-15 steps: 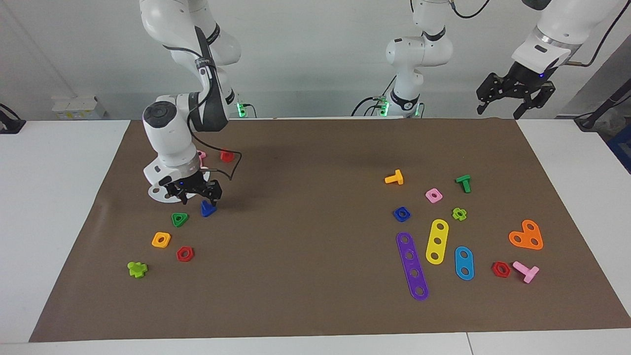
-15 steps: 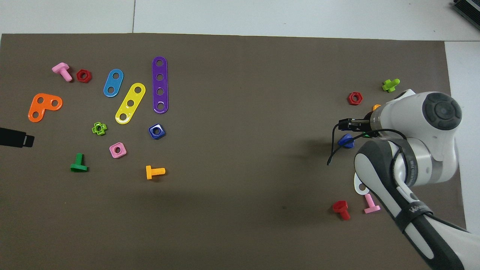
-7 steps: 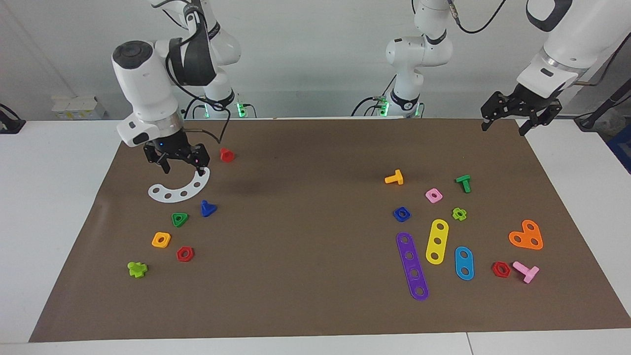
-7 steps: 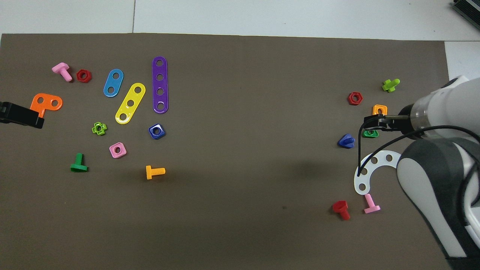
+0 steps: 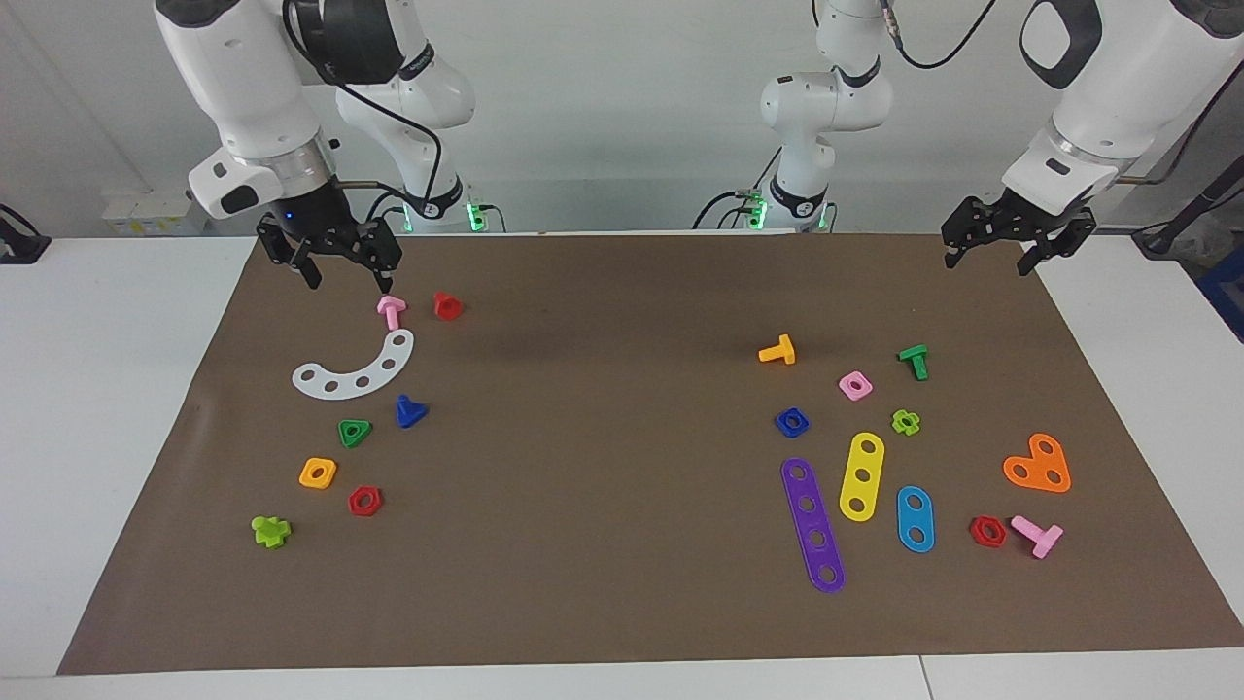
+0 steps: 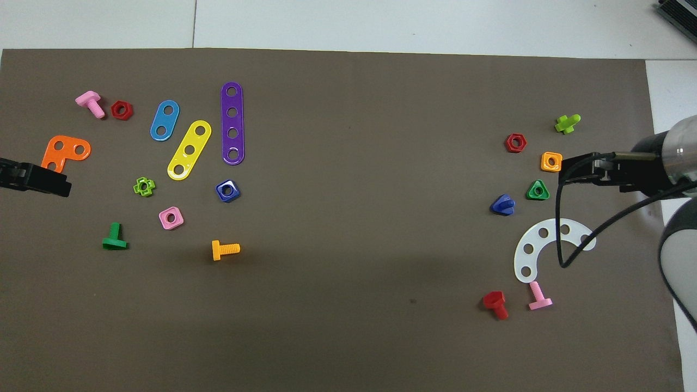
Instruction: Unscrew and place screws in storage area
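Blue bolt (image 5: 410, 412) standing free, left gripper (image 6: 34, 178) cut off

Glossy plastic dark-blue bolt (image 5: 410, 412), matt brown mat (image 5: 603, 603)

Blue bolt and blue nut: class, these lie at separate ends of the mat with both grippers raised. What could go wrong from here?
1. The blue bolt lies close to the green nut and white arc; a descending right gripper might nudge them.
2. The blue nut sits near the purple strip; the left gripper could clip it.
3. The bolt stands on its head and may tip when pinched.
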